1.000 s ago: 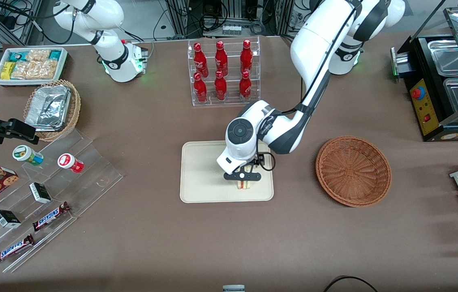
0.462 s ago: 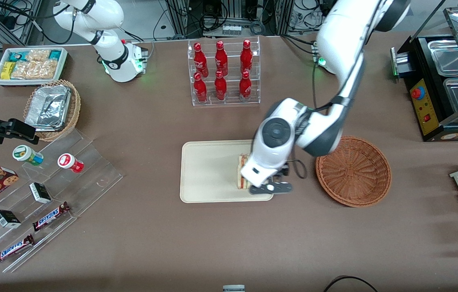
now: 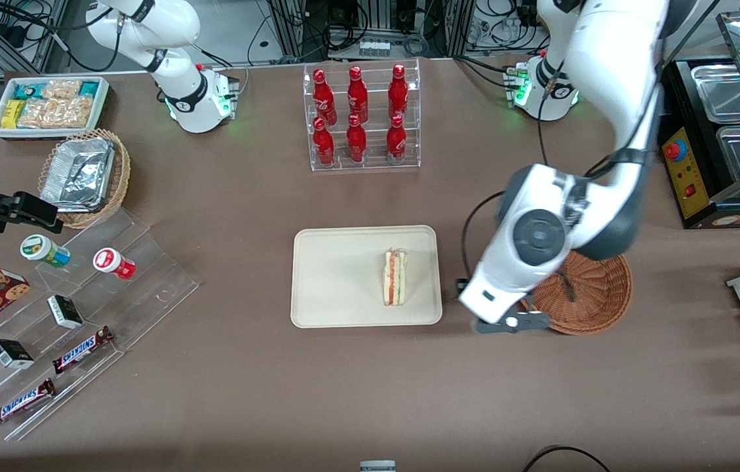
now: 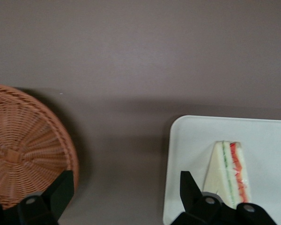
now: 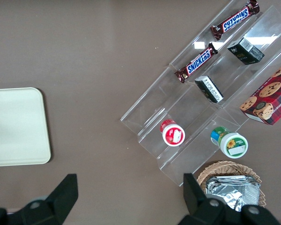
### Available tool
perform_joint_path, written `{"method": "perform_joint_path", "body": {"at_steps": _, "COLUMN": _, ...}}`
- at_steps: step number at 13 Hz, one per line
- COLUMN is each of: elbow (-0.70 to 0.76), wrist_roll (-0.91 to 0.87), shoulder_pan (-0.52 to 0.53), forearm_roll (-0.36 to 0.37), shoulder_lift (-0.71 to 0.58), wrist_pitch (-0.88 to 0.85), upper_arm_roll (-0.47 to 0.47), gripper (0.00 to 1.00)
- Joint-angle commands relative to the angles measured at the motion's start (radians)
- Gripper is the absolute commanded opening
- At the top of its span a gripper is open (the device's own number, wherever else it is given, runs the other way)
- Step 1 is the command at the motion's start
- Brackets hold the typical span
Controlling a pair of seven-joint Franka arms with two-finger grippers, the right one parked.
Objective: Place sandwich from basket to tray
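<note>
- The sandwich (image 3: 394,276) lies on the tray (image 3: 330,275), a little below the middle of the front view, near the tray's edge on the basket side, its red, white and green layers facing up.
- In the wrist view the sandwich (image 4: 228,171) rests flat just inside the tray's rounded corner (image 4: 178,129), with nothing touching it.
- The gripper (image 3: 512,322) hangs over bare table right of centre in the front view, between the tray and the basket (image 3: 596,295), at the basket's near rim.
- Its fingers (image 4: 61,190) stand wide apart and hold nothing; through the gap between them only brown tabletop shows in the wrist view.
- The basket (image 4: 25,145) has no food in it, and the arm's white body covers part of it in the front view.
- A clear rack of red bottles (image 3: 360,118) stands at upper centre of the front view, farther from the camera than the tray.
- A foil-lined wicker basket (image 3: 84,174) and a white bin of snacks (image 3: 48,105) sit at upper left.
- Clear stepped shelves (image 3: 81,314) with chocolate bars and small tubs fill the lower left.
</note>
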Motion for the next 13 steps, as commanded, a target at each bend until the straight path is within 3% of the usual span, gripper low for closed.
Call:
{"method": "perform_joint_path", "body": {"at_steps": 1, "elbow": -0.022, "wrist_roll": 0.107, "shoulder_pan": 0.069, "forearm_roll": -0.022, "shoulder_lift": -0.083, "wrist_pitch": -0.09, "upper_arm_roll": -0.007, "gripper": 1.0}}
{"method": "perform_joint_path", "body": {"at_steps": 6, "elbow": -0.046, "wrist_roll": 0.151, "shoulder_pan": 0.173, "forearm_roll": -0.011, "shoulder_lift": -0.233, "wrist_pitch": -0.257, "upper_arm_roll": -0.007, "gripper": 1.0}}
{"method": "perform_joint_path", "body": {"at_steps": 13, "elbow": -0.175, "wrist_roll": 0.165, "shoulder_pan": 0.261, "forearm_roll": 0.013, "shoulder_lift": -0.485, "wrist_pitch": -0.351, "upper_arm_roll": -0.007, "gripper": 1.0}}
